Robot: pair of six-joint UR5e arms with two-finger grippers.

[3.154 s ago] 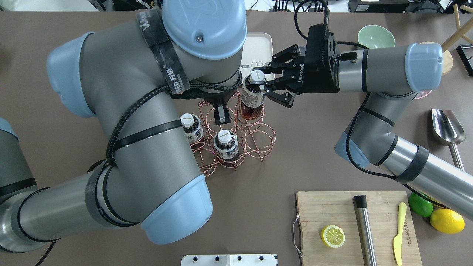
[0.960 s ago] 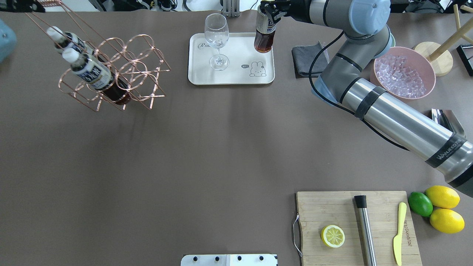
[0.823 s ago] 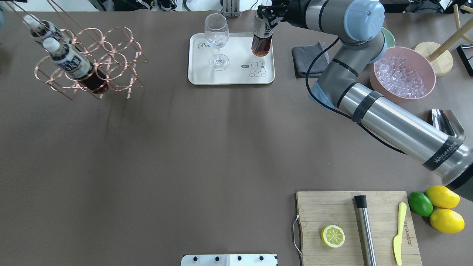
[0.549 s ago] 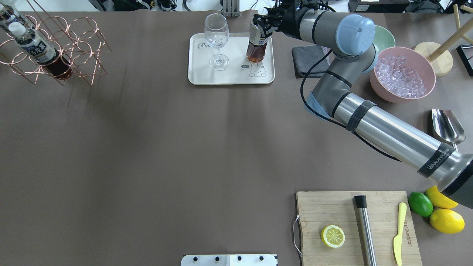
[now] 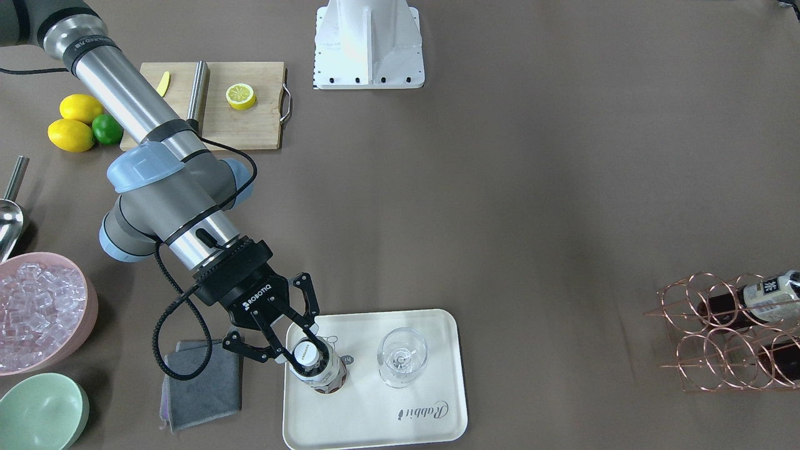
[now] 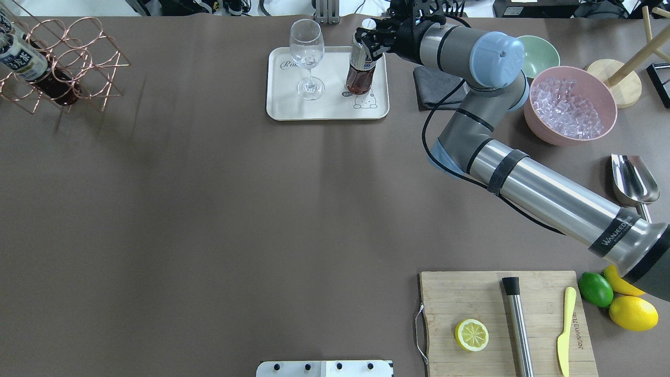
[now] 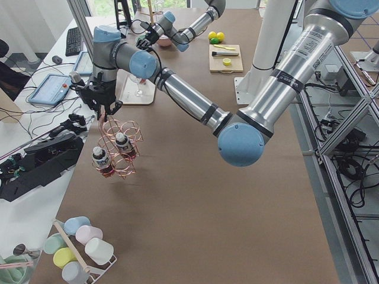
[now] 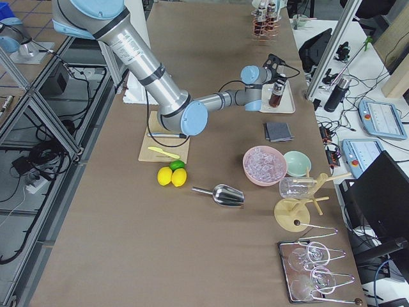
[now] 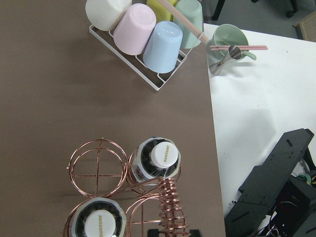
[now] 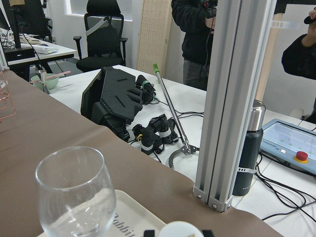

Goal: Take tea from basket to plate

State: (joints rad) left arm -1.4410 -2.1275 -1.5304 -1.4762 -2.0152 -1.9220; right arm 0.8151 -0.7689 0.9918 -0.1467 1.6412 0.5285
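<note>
My right gripper (image 6: 365, 41) is shut on the neck of the tea (image 6: 360, 70), a clear bottle of reddish-brown drink with a white cap. It holds the tea upright over the right part of the plate (image 6: 330, 109), by the printed bear; I cannot tell whether the base touches. In the front view the gripper (image 5: 304, 349) is closed around the cap above the plate (image 5: 375, 419). My left gripper (image 7: 104, 109) is shut on the coiled handle of the basket (image 6: 78, 52), which hangs at the table's far left. Two more bottles (image 9: 155, 158) stand in the basket (image 9: 98, 163).
A stemmed glass (image 6: 307, 52) stands on the plate, left of the tea. A grey cloth (image 6: 437, 78), a green bowl (image 6: 539, 50) and a pink bowl of ice (image 6: 568, 104) lie to the right. A cutting board (image 6: 471, 298) is front right. A cup rack (image 9: 148, 34) is beyond the basket.
The tea has come out of the basket and gone to the plate, sinking lower toward the bear print in the last half second. The left arm has carried the basket to the far left.
</note>
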